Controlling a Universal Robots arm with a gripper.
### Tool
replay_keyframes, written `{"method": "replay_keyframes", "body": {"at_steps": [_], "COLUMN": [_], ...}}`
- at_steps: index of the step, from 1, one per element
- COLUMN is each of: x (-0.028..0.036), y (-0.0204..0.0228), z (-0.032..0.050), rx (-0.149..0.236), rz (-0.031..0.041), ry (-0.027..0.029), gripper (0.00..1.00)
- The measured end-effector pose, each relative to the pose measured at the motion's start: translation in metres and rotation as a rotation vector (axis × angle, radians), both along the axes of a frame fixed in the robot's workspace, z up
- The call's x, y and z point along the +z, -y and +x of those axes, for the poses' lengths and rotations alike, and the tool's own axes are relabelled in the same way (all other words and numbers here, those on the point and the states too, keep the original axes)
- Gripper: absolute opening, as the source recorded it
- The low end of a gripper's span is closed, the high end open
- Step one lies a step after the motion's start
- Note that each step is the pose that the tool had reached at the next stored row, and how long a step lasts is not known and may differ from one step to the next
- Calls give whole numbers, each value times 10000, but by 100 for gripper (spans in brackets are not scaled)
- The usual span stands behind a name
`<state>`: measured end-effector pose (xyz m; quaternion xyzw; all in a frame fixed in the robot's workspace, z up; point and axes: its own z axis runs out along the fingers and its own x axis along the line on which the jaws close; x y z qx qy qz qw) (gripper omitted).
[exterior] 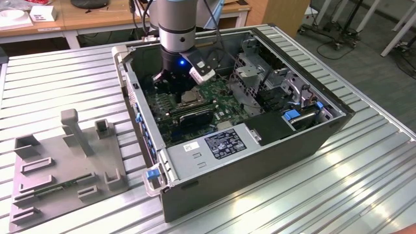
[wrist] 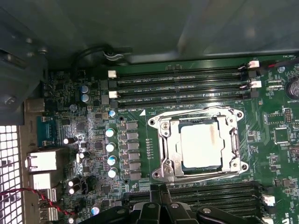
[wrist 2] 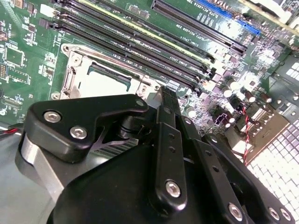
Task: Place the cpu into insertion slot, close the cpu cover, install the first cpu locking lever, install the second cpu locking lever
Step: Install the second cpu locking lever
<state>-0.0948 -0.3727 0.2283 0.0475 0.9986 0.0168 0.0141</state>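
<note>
1. Black linkage of my gripper [wrist: 161, 205] hangs over the memory slots [wrist: 196, 198]; fingers are shut on nothing.
2. Cpu [wrist: 201, 145] lies seated in the insertion slot [wrist: 169, 171], just beyond the slots.
3. Cpu cover [wrist: 233, 140] frames the chip, apparently closed.

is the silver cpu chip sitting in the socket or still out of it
In. The flat silvery-grey square cpu lies inside the metal-rimmed insertion slot, with the thin silvery frame-shaped cpu cover down around its edges.
</note>
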Motion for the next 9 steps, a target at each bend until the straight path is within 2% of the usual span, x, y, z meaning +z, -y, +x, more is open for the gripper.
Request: {"method": "replay_keyframes", "body": {"at_steps": [9], "x": [17], "y": [0], "z": [0], "rx": [0], "rz": [0], "ry": [0], "gripper": [11]}}
